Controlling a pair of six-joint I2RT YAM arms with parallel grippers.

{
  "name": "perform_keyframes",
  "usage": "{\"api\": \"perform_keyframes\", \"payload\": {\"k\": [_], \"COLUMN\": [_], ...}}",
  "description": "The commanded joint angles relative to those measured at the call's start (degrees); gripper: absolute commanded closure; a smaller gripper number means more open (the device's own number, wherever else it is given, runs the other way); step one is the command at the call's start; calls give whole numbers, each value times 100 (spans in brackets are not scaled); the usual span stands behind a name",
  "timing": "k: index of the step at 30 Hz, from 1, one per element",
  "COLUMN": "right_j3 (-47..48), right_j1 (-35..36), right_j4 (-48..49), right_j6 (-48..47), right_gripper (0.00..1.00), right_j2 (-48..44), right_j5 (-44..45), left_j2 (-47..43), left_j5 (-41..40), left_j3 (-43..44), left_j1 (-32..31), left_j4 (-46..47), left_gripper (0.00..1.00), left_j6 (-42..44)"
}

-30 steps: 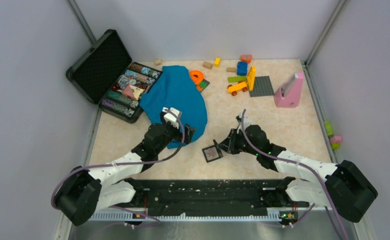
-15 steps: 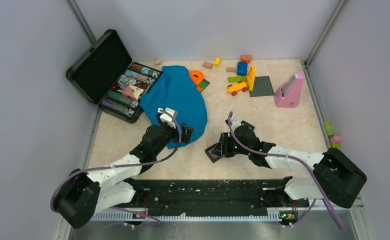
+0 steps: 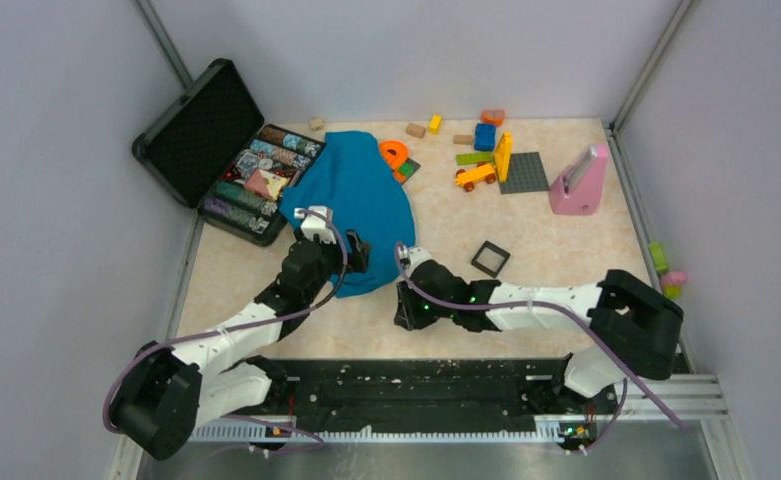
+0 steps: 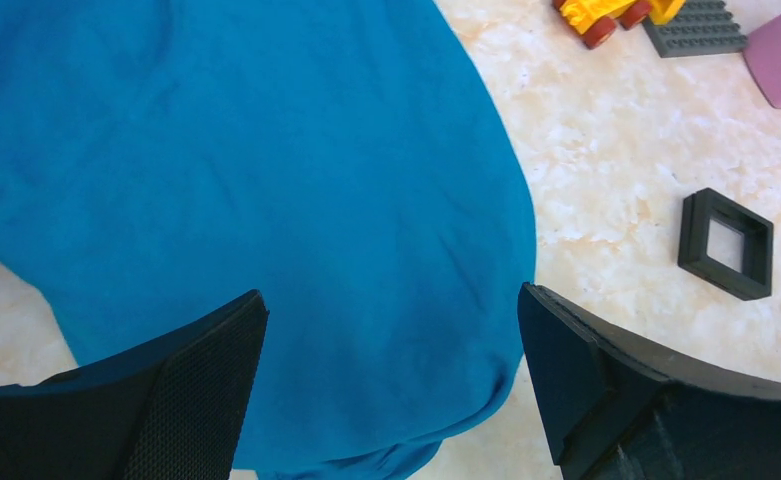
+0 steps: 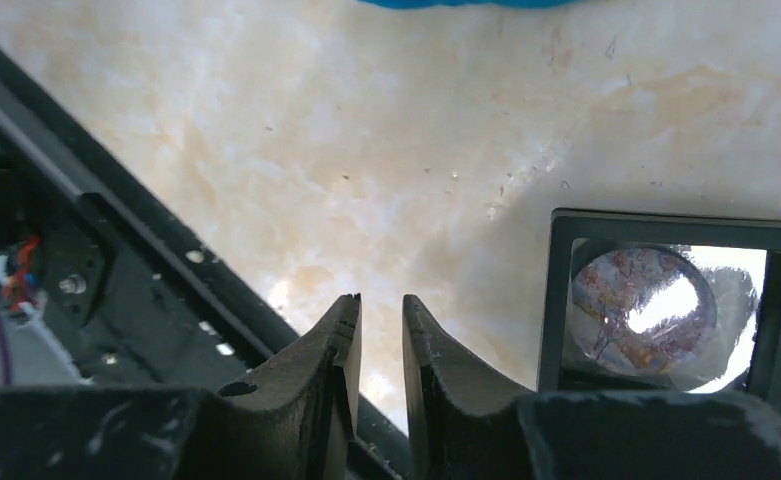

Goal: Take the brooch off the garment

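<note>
Desk [image 3: 586,250] space carries the blue garment [image 3: 356,190], left of centre in the overhead view. Over its lower edge hangs the left arm, which has crept a little toward the upper left within the last second. The left fingers [image 4: 391,300] are spread wide above plain cloth and hold nothing. The right arm has made the larger move, sweeping from right of centre across to the lower middle. The right fingers [image 5: 381,305] now point at bare desk near the garment's hem, all but closed, with a thin gap between them and nothing in it. That sweep uncovered an empty black frame [image 3: 490,258] right of centre. A second frame [image 5: 666,225] lies just right of the right fingers, and the small pale pinkish round piece inside it looks to be the brooch [image 5: 641,305]. No pin shows on the cloth in view, so the removal seems done.
</note>
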Motion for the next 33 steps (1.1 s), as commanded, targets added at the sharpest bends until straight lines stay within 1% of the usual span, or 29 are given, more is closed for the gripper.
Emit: {"api": "perform_keyframes", "payload": {"k": [1, 5, 7, 10, 16, 23, 24, 26, 28, 29, 31, 32, 33], "right_j3": [509, 782, 916, 931, 514, -65, -92, -104, -129, -149, -103, 120, 241], "right_j1": [182, 184, 180, 74, -619, -1579, -1655, -1684, -1676, -1656, -1560, -1377, -1339], "right_j4": [-392, -749, -1075, -1319, -1437, -1421, -1412, -1249, -887, -644, -200, 153, 247], "right_j6": [42, 193, 253, 339, 321, 9, -60, -305, -505, -555, -644, -696, -681], "right_gripper": [79, 83, 83, 83, 83, 81, 79, 69, 48, 42, 34, 29, 28], "right_j2": [644, 1065, 1190, 1232, 886, 108, 17, -157, -332, -393, -384, -167, -1], "right_j5": [533, 966, 1364, 1768, 1870, 1844, 1797, 1548, 1079, 804, 416, 330, 317], "left_j2": [-56, 10, 40, 129, 536, 1045, 1110, 1230, 1265, 1227, 1027, 776, 676], "left_j5": [-213, -185, -157, -47, 259, 682, 749, 805, 697, 658, 592, 511, 502], "left_j3": [172, 228, 252, 290, 599, 914, 960, 1055, 1086, 1060, 921, 747, 685], "left_j1": [94, 114, 123, 141, 149, 149, 149, 155, 156, 181, 308, 555, 681], "left_j4": [-134, -201, -225, -245, -551, -787, -810, -891, -945, -946, -858, -794, -815], "left_gripper": [1, 1, 1, 1, 1, 1, 1, 1, 1, 1, 1, 1, 1], "left_j6": [-244, -236, -232, -213, -149, -65, -47, -62, -140, -193, -283, -491, -597]}}
